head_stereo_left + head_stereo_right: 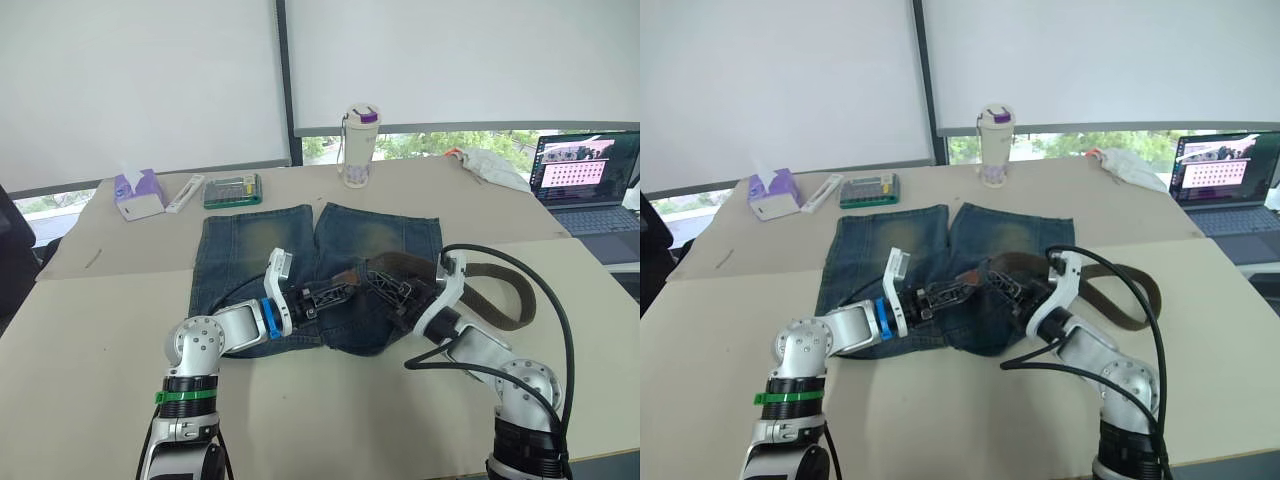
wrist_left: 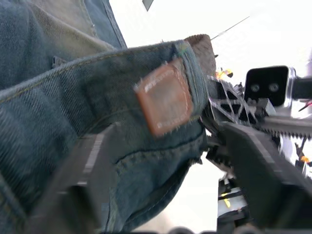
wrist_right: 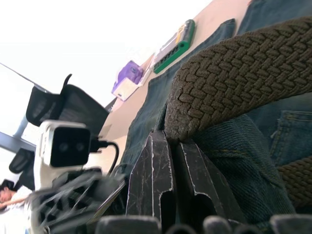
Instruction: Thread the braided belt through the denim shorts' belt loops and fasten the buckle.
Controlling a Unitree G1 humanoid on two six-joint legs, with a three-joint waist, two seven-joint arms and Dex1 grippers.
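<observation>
The blue denim shorts (image 1: 300, 270) with faded yellowish-tan patches lie on the pale bench (image 1: 100, 380), legs pointing away from the robot and the waistband at the near edge, bunched up between the two arms. The dark brown braided belt (image 1: 505, 290) runs from that bunched waistband out to the robot's right, where it curls in a loose loop on the bench.

The left gripper (image 1: 345, 290) has its fingers spread, one on either side of the lifted waistband; in the left wrist view the denim and its reddish-brown leather patch (image 2: 165, 97) sit between them. Whether they actually press the cloth I cannot tell. The right gripper (image 3: 173, 161) has its fingers pressed together just under the curve of the woven strap, and seems to pinch it there against the denim.

Both pieces will likely handle as light and limp. The denim is thick but folds and slumps, so a belt loop probably collapses unless the waistband is held taut close beside it. The weave looks rough rather than slippery and should bend anywhere, so pushing from far back would probably buckle it; the best hold is judged to be close behind the leading end, flat-on. I cannot make out the buckle or any single belt loop.
</observation>
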